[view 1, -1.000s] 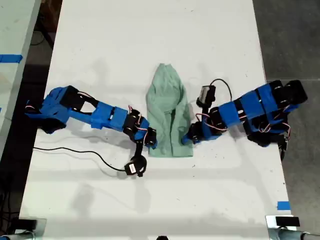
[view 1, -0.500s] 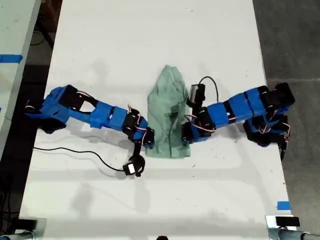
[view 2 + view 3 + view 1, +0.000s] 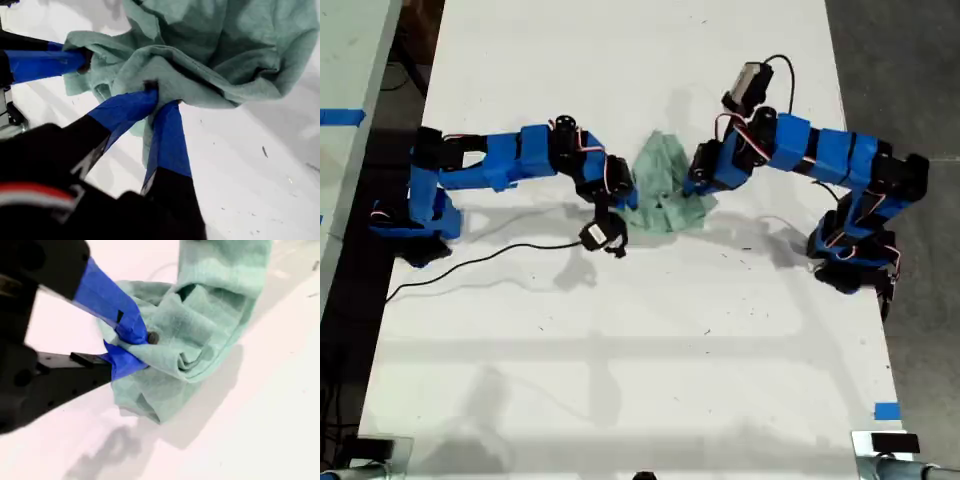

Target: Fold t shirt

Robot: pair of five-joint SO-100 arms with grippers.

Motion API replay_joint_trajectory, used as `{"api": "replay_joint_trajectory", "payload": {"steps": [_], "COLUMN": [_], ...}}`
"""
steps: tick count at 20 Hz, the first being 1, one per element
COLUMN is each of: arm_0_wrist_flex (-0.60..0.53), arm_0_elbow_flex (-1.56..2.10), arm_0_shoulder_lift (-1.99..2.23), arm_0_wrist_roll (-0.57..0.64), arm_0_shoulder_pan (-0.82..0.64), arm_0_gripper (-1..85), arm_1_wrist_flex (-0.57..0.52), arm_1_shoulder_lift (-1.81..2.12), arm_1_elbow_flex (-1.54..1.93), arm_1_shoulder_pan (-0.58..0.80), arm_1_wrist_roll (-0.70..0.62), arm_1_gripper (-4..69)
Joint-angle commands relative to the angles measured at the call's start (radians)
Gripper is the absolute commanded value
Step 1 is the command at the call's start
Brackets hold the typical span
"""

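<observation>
Shirt fold | my first end effector (image 3: 160,97) pinches the t shirt (image 3: 665,190) hem | my second end effector (image 3: 131,347) pinches the other hem corner | both lift it over to fold it in half | shirt bunched mid surface (image 3: 620,400), nearer its far edge

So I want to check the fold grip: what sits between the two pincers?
In the exterior view only the bunched t shirt spans between my first gripper and my second gripper; both pincers are clamped on it.
</observation>
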Motion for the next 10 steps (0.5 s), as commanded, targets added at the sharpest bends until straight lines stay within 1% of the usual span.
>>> {"api": "replay_joint_trajectory", "payload": {"steps": [1,2,3,4,6,8,10], "arm_0_wrist_flex": [-0.035,-0.044,-0.055,-0.063,-0.067,-0.063,-0.037], "arm_0_elbow_flex": [-0.002,-0.002,-0.003,-0.003,-0.008,-0.008,-0.008], "arm_0_shoulder_lift": [0.064,0.041,0.023,0.011,0.017,0.066,0.132], "arm_0_wrist_roll": [0.043,0.055,0.067,0.080,0.103,0.135,0.166], "arm_0_shoulder_pan": [-0.124,-0.160,-0.190,-0.218,-0.265,-0.308,-0.351], "arm_0_gripper": [-0.1,1.6,6.2,9.0,11.2,11.5,11.1], "arm_1_wrist_flex": [-0.092,-0.107,-0.107,-0.107,-0.089,-0.046,0.020], "arm_1_shoulder_lift": [0.057,0.041,0.026,0.023,0.025,0.025,0.025], "arm_1_elbow_flex": [0.003,0.002,-0.008,-0.011,-0.038,-0.081,-0.109], "arm_1_shoulder_pan": [0.109,0.144,0.179,0.216,0.287,0.353,0.410], "arm_1_wrist_roll": [-0.120,-0.167,-0.193,-0.213,-0.249,-0.285,-0.305], "arm_1_gripper": [9.6,14.0,17.7,19.5,21.5,22.0,21.5]}}
